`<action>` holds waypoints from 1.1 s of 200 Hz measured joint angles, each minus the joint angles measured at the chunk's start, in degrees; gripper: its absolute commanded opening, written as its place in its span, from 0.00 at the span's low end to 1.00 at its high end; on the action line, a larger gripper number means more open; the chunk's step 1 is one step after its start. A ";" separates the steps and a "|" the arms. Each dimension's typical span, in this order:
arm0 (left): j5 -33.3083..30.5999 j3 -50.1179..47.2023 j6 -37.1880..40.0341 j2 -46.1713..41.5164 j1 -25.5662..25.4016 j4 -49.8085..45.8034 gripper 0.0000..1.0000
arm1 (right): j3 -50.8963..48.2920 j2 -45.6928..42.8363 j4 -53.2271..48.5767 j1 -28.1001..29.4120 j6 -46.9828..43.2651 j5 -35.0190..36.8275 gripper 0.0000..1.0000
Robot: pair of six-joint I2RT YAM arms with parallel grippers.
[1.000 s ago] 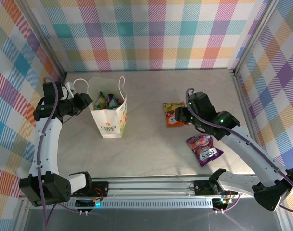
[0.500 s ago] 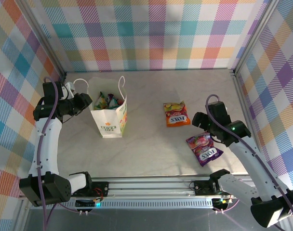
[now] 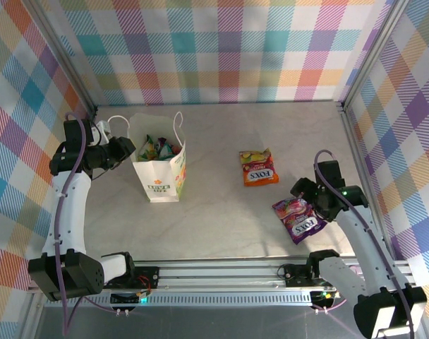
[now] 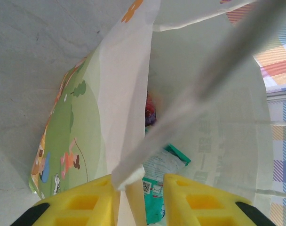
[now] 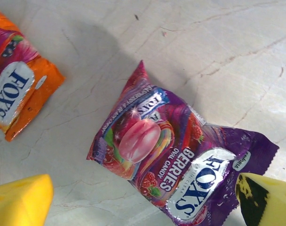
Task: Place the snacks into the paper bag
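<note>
Left end effector (image 4: pixel 140 200) straddles paper bag (image 4: pixel 124 94) rim; wrist camera reveals teal packet (image 4: pixel 167 157) inside. Right end effector (image 5: pixel 143 202) spread over purple packet (image 5: pixel 166 155), worktop 4 o'clock.

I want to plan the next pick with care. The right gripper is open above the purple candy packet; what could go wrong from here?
1. The purple Fox's Berries packet lies flat and glossy under the open right gripper; the grip may slip off or crumple it.
2. The left gripper straddles one thin wall of the paper bag; a pull could tear or tip it.
</note>
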 measured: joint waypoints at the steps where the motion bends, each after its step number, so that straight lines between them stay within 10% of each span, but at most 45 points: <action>1: 0.00 0.00 0.00 0.00 0.00 0.00 0.30 | -0.04 0.00 0.00 -0.09 0.02 -0.07 0.99; 220: 0.00 0.00 0.00 0.22 -0.11 0.02 0.30 | -15.85 4.59 8.13 -11.72 0.74 -17.33 0.99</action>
